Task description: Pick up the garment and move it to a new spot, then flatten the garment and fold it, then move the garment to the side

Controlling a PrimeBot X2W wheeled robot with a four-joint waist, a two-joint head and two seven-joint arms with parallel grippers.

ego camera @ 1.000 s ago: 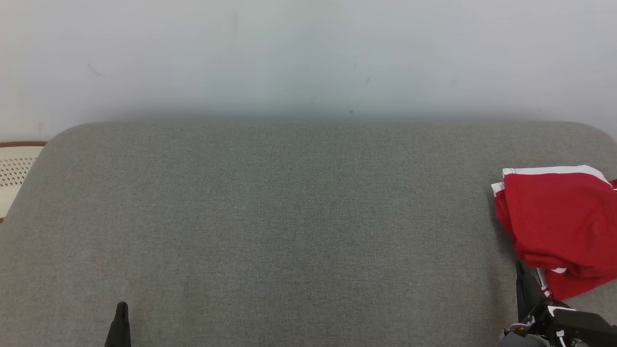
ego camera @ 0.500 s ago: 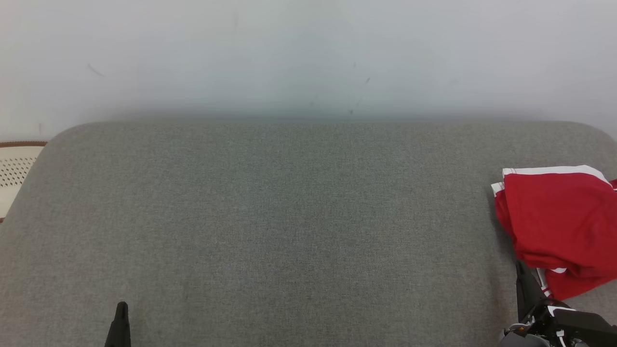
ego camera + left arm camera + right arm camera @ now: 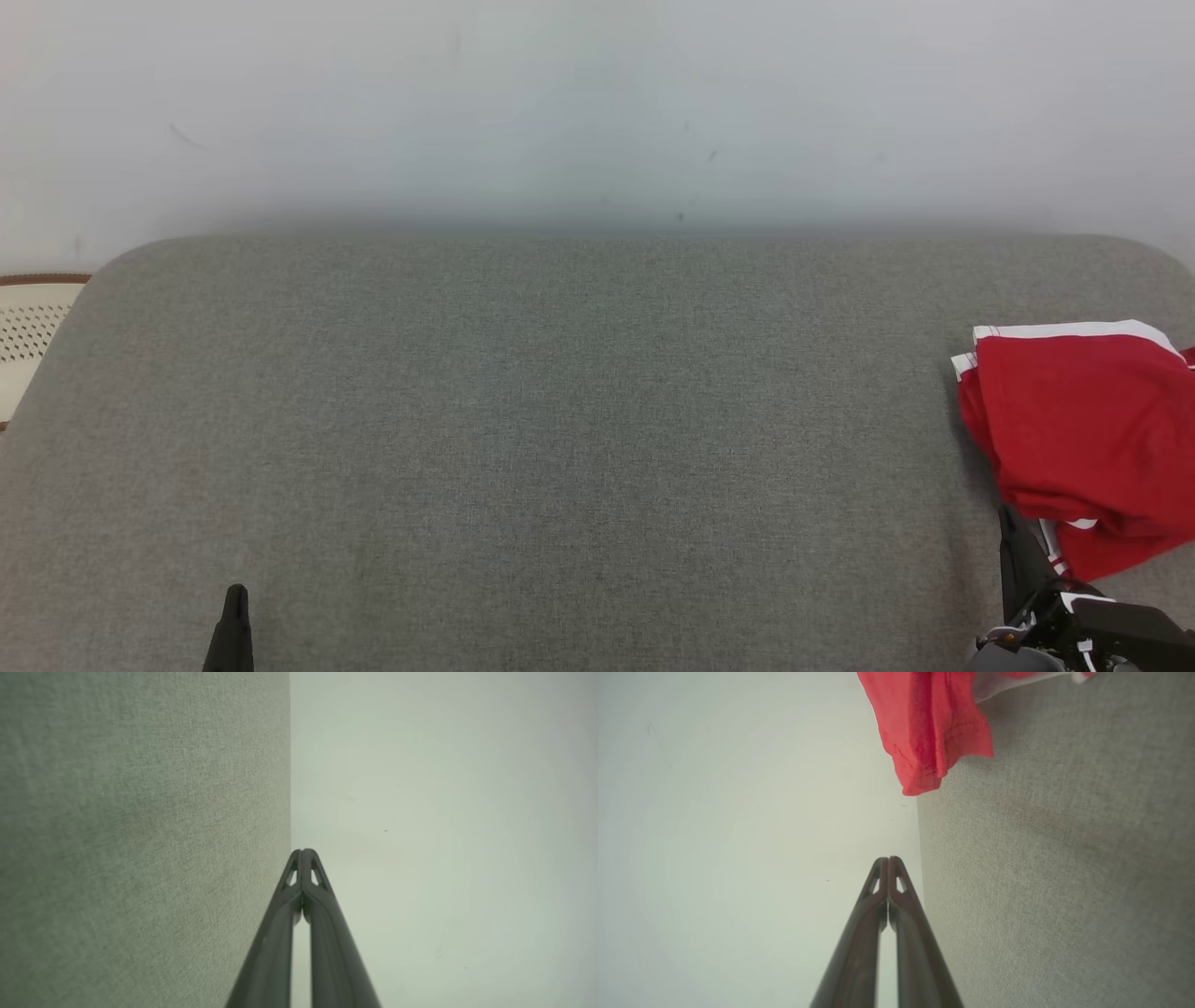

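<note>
Here, a red garment (image 3: 1083, 439) lies at three o'clock on the grey cushion (image 3: 560, 420). The left gripper (image 3: 235, 597) at eight and the right gripper (image 3: 1006, 518) at four are clenched, empty.

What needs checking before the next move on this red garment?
1. Garment resting on the grey cushion: ok.
2. Garment lying flat: not ok, rumpled.
3. Whole garment inside the head view: not ok, cut off by the edge.
4. Right gripper open to grasp: not ok, shut and empty.
5. Left gripper holding nothing: ok, shut.
</note>
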